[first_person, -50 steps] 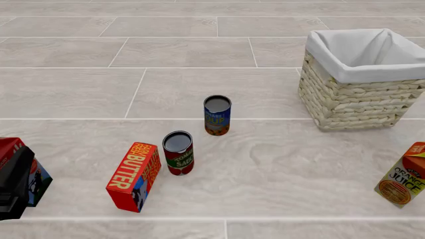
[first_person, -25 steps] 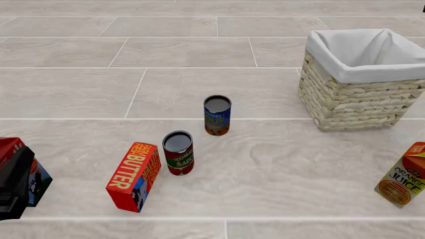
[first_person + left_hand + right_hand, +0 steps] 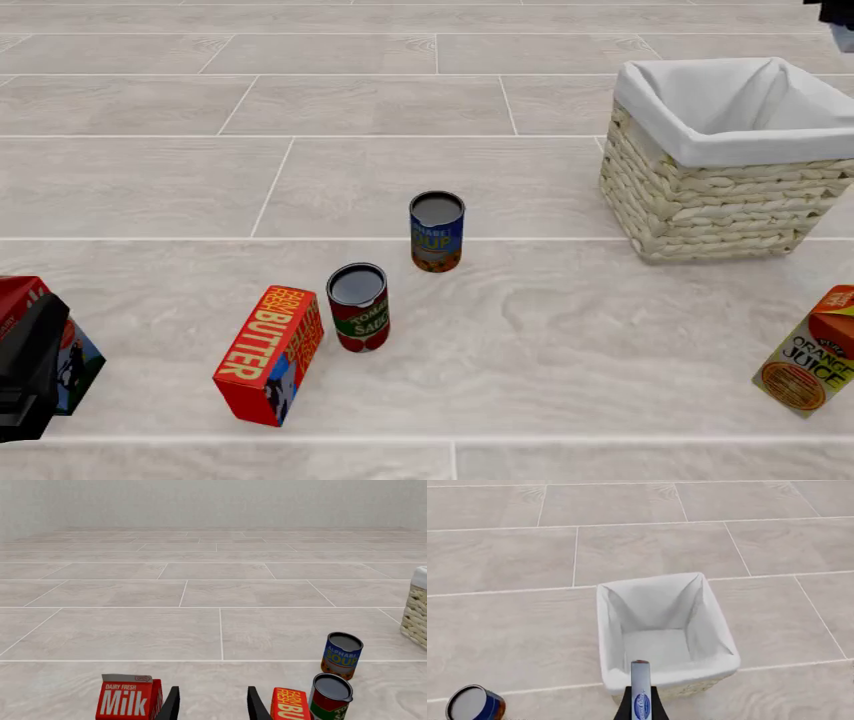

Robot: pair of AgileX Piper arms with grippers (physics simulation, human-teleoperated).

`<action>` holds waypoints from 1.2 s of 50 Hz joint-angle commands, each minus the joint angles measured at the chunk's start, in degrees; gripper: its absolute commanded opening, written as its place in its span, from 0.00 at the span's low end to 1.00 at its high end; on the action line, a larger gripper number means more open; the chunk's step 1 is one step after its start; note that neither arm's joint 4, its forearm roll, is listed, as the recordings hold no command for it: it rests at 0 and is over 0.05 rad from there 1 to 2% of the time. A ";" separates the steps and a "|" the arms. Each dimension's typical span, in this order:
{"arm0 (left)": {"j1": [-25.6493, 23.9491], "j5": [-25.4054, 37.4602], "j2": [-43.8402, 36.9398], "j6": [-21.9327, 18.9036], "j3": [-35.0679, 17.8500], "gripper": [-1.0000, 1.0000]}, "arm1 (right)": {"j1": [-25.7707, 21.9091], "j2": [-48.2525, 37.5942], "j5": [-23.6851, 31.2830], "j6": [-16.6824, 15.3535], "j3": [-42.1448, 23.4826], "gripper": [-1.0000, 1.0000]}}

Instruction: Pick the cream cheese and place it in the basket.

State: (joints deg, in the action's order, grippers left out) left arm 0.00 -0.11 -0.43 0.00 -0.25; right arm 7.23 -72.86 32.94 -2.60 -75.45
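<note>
The cream cheese (image 3: pixel 640 682), a thin blue-and-white packet seen edge on, is held between my right gripper's (image 3: pixel 640 706) shut fingers. It hangs above the near rim of the basket (image 3: pixel 608 630), whose white-lined inside is open below. In the front view the basket (image 3: pixel 714 205) stands at the right, and a dark part of the right gripper (image 3: pixel 839 18) shows in the top right corner, beyond it. My left gripper (image 3: pixel 212 707) is open and empty, low at the table's left edge (image 3: pixel 27 380).
A red "BUTTER" box (image 3: pixel 270 355), a tomato sauce can (image 3: pixel 358 305) and a soup can (image 3: pixel 437 230) stand in the middle. An orange juice carton (image 3: pixel 809 352) is at the right edge. A milk carton (image 3: pixel 127 700) stands beside the left gripper.
A dark part of the right gripper has come into the top right corner of the front view. The left arm and the table objects have not moved.
</note>
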 commanded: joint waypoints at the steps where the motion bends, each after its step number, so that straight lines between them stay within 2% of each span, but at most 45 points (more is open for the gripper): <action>1: 0.00 0.00 0.00 0.00 0.00 1.00 | -0.70 -6.22 6.72 0.39 -9.58 0.00; 2: 0.00 0.00 0.00 0.00 0.00 1.00 | -0.98 -6.84 7.23 1.31 -10.13 0.00; 4: 0.00 0.00 0.00 0.00 0.00 1.00 | -1.71 -8.60 8.55 -0.68 -10.77 0.00; 8: 0.00 0.00 0.00 0.00 0.00 1.00 | -1.35 -10.96 10.04 -0.15 -12.77 0.00; 10: 0.00 0.00 0.00 0.00 0.00 1.00 | -1.04 -12.54 11.03 -1.12 -13.97 0.00; 11: 0.00 0.00 0.00 0.00 0.00 1.00 | -1.43 -13.38 11.72 -0.17 -14.49 0.00; 15: 0.00 0.00 0.00 0.00 0.00 1.00 | -1.30 -15.41 13.03 -1.70 -16.21 0.00; 19: 0.00 0.00 0.00 0.00 0.00 1.00 | -1.65 -18.05 14.86 -1.41 -19.11 0.00; 22: 0.00 0.00 0.00 0.00 0.00 1.00 | -1.89 -19.35 15.42 -0.56 -19.59 0.00; 24: 0.00 0.00 0.00 0.00 0.00 1.00 | -0.29 -21.53 15.82 -2.87 -20.47 0.00; 25: 0.00 0.00 0.00 0.00 0.00 1.00 | -0.39 -22.00 16.01 -1.39 -20.97 0.00; 27: 0.00 0.00 0.00 0.00 0.00 1.00 | -0.35 -22.35 16.11 -1.30 -21.28 0.00; 28: 0.00 0.00 0.00 0.00 0.00 1.00 | 0.17 -23.24 16.43 -2.39 -21.83 0.00; 40: 0.00 0.00 0.00 0.00 0.00 1.00 | 2.22 -28.36 19.44 -4.35 -27.17 0.00; 60: 0.00 0.00 0.00 0.00 0.00 1.00 | 2.06 -35.42 23.65 -4.97 -34.90 0.00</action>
State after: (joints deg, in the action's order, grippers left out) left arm 0.00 -0.11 -0.43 0.00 -0.25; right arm 9.26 -105.22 54.46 -7.94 -105.92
